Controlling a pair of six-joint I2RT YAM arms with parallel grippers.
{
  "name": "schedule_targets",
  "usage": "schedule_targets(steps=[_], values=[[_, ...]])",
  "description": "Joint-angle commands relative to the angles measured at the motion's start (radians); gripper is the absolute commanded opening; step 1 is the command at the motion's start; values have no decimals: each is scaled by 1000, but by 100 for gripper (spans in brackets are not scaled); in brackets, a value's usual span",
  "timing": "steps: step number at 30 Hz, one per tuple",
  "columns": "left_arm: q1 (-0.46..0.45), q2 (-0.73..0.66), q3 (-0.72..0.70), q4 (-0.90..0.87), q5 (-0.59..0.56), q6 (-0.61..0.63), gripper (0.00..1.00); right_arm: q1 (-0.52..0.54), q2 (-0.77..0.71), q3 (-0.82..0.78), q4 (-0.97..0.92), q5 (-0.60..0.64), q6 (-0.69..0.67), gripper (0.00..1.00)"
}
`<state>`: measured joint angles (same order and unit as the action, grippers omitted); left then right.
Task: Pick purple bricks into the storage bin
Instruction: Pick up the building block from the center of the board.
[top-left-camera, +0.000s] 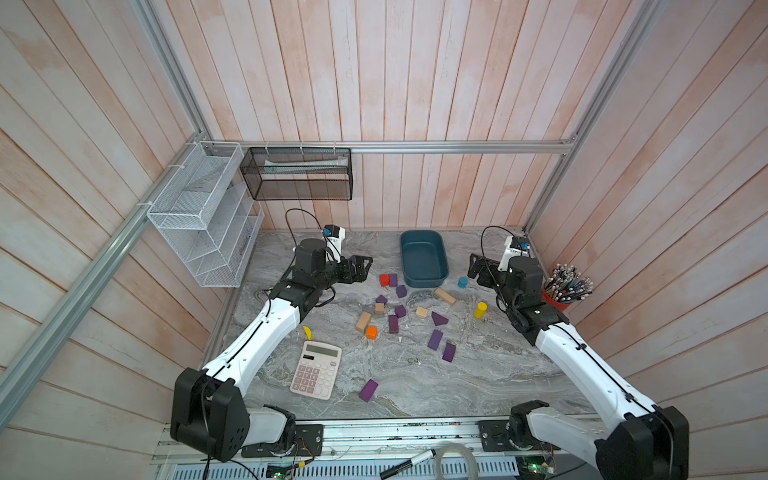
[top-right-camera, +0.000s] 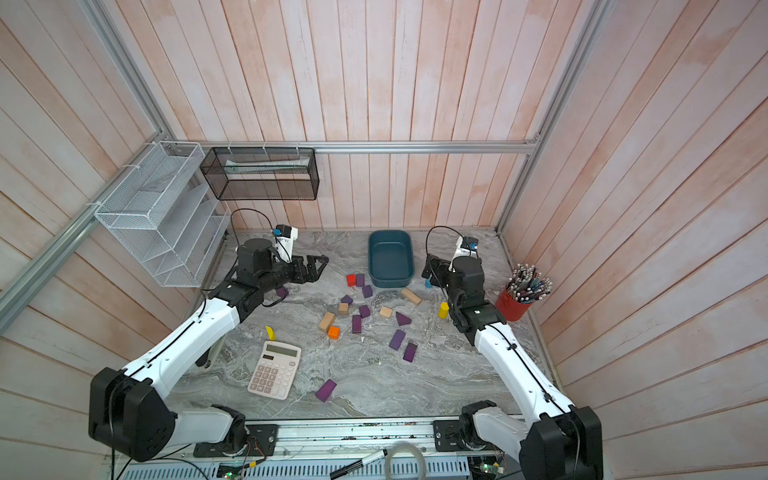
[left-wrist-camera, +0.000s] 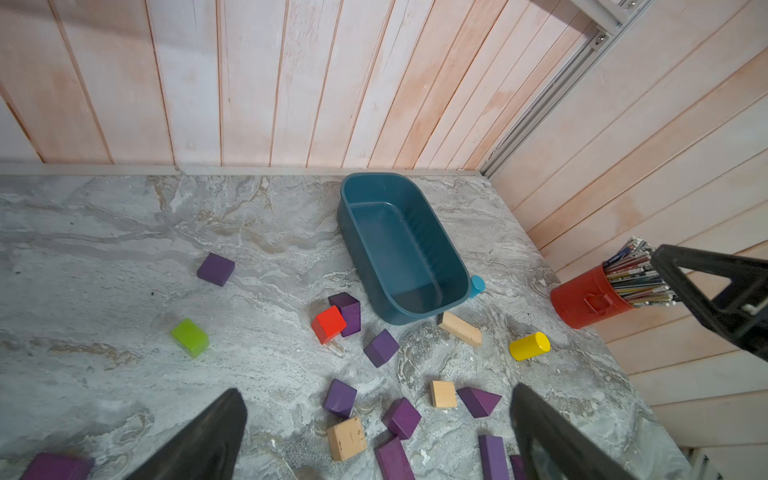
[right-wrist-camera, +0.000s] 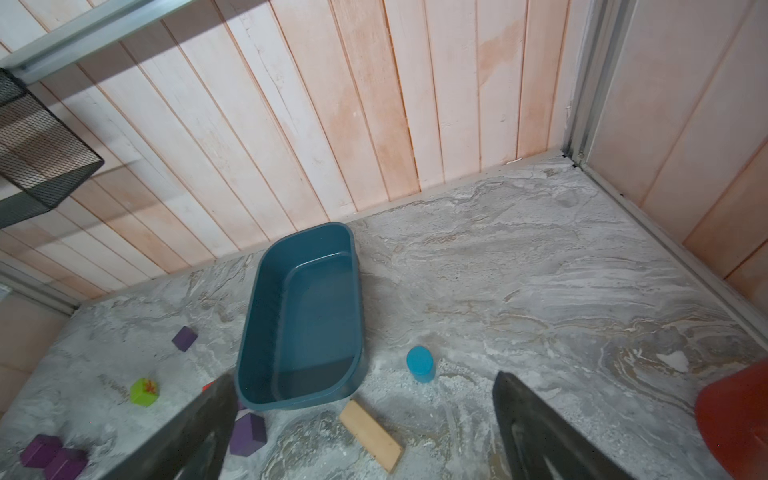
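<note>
The teal storage bin (top-left-camera: 424, 259) (left-wrist-camera: 399, 249) (right-wrist-camera: 303, 320) stands empty at the back middle of the marble table. Several purple bricks lie scattered in front of it, among them a cube (top-left-camera: 401, 291) by the bin's near end, a wedge (top-left-camera: 439, 319), two bars (top-left-camera: 435, 339) (top-left-camera: 449, 351) and a lone bar (top-left-camera: 368, 390) near the front. One more purple brick (top-right-camera: 281, 292) lies beside the left arm. My left gripper (top-left-camera: 366, 269) (left-wrist-camera: 376, 392) hangs open left of the bin, holding nothing. My right gripper (top-left-camera: 473, 270) (right-wrist-camera: 363, 378) hangs open and holding nothing to the bin's right.
Tan blocks (top-left-camera: 444, 296), a red cube (top-left-camera: 384, 279), an orange cube (top-left-camera: 371, 332), a yellow cylinder (top-left-camera: 481, 310), a blue cylinder (top-left-camera: 463, 282) and a green block (left-wrist-camera: 190, 337) lie among the bricks. A calculator (top-left-camera: 316, 370) sits front left. A red pen cup (top-left-camera: 559, 299) stands at the right wall.
</note>
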<state>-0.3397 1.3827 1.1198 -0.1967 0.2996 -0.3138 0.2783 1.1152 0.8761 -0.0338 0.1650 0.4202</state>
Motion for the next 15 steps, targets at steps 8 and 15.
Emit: schedule_targets(steps=[8, 15], values=[[-36, 91, 168, -274, 14, -7, 100, 80, 24, 195, -417, -48, -9, 98], [-113, 56, 183, -409, -100, 66, 100, 138, 74, 246, -516, -35, -58, 97]])
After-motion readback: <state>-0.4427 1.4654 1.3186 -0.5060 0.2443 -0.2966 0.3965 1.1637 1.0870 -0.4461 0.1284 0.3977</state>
